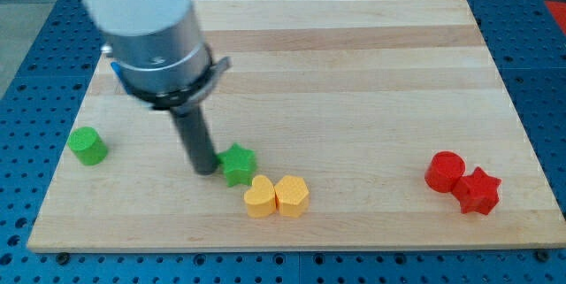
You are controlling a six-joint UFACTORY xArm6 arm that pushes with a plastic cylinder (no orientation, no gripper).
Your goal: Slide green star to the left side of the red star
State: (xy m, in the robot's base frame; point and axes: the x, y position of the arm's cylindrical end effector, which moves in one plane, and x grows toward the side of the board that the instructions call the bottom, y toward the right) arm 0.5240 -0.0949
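With my tip (205, 169) touching the green star's (237, 164) left side and grasping nothing, an off-centre push could spin it into the yellow blocks (276, 196), well short of the red star (478, 190).

Wood board (354, 45), green cyl (88, 146), green star (237, 165), 2 yellow blocks (276, 196), red cyl (444, 172), red star (478, 190)

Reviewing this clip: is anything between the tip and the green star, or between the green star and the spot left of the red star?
Nothing separates my tip from the green star; it sits at the star's left edge. Toward the red star, the red cylinder occupies its left side, and the two yellow blocks lie just below the path.
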